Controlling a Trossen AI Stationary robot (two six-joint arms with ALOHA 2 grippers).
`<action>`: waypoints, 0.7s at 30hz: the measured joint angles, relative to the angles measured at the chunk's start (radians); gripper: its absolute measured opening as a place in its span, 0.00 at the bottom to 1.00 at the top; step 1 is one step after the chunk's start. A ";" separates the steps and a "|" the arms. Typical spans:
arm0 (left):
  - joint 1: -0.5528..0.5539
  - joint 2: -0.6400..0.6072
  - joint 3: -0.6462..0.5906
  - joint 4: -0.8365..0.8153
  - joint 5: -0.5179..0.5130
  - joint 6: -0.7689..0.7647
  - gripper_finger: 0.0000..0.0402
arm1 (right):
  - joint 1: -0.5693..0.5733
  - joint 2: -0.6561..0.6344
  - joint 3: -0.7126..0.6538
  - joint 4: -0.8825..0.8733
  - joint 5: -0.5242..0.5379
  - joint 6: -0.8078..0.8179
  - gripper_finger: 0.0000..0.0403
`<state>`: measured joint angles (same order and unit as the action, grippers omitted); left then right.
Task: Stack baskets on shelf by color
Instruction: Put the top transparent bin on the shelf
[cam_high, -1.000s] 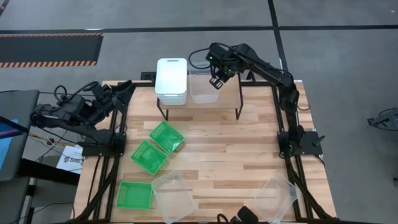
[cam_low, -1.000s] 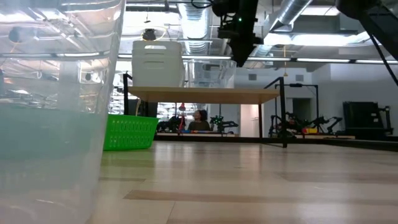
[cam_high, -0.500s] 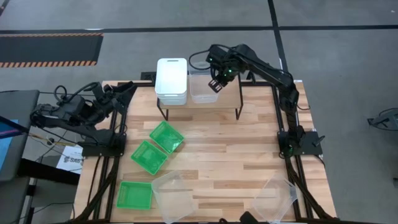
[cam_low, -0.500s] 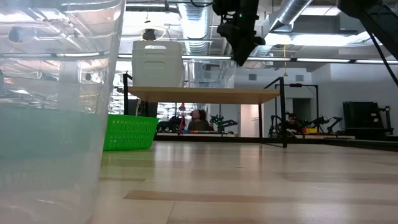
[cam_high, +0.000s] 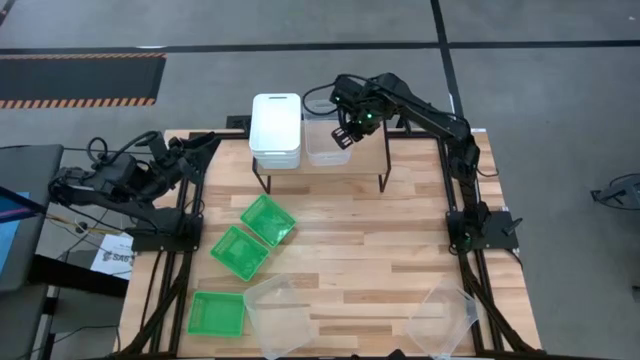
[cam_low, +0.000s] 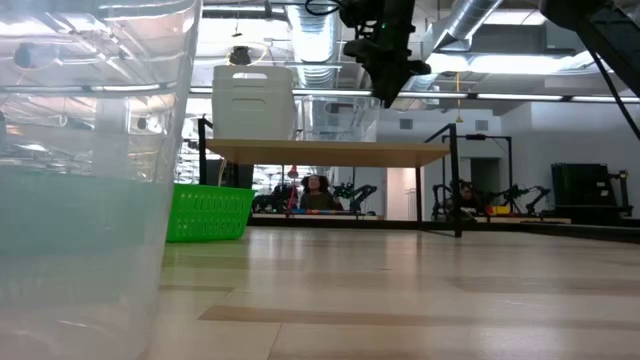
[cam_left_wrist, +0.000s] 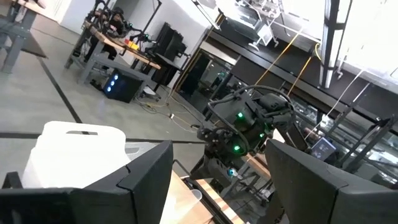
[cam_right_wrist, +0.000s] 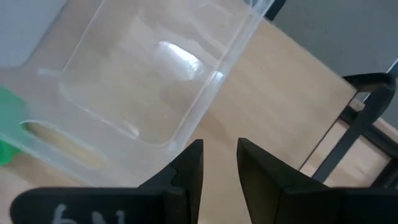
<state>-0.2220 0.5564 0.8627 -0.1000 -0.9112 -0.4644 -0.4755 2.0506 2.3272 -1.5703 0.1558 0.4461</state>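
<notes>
Baskets sit sorted so far: your white stack (cam_high: 275, 129) and one clear basket (cam_high: 326, 143) rest side by side on the shelf (cam_high: 366, 152); three green ones (cam_high: 267, 219) and two clear lie on the table (cam_high: 370, 250). Your right gripper (cam_high: 345, 133) hovers over the shelved clear basket, fingers (cam_right_wrist: 186, 163) slightly parted, holding nothing; your left gripper (cam_left_wrist: 211, 174) waits released at the table's left edge.

White stack (cam_high: 275, 129), 3 green baskets (cam_high: 267, 219)

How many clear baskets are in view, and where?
3. One clear basket sits on the shelf beside the white stack; two lie at the table's near edge, one beside a green basket, one toward the right.
</notes>
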 joint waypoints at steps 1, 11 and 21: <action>0.000 0.000 0.000 0.000 0.000 0.000 0.61 | 0.003 0.000 0.000 -0.001 0.000 0.005 0.29; 0.000 0.000 0.000 0.000 0.000 0.000 0.61 | 0.016 0.000 0.000 -0.001 0.031 0.035 0.29; 0.000 -0.001 0.000 0.000 -0.014 0.008 0.61 | -0.045 -0.002 0.000 0.000 0.082 0.049 0.29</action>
<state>-0.2220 0.5556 0.8627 -0.0996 -0.9253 -0.4564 -0.5203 2.0487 2.3272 -1.5707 0.2375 0.4947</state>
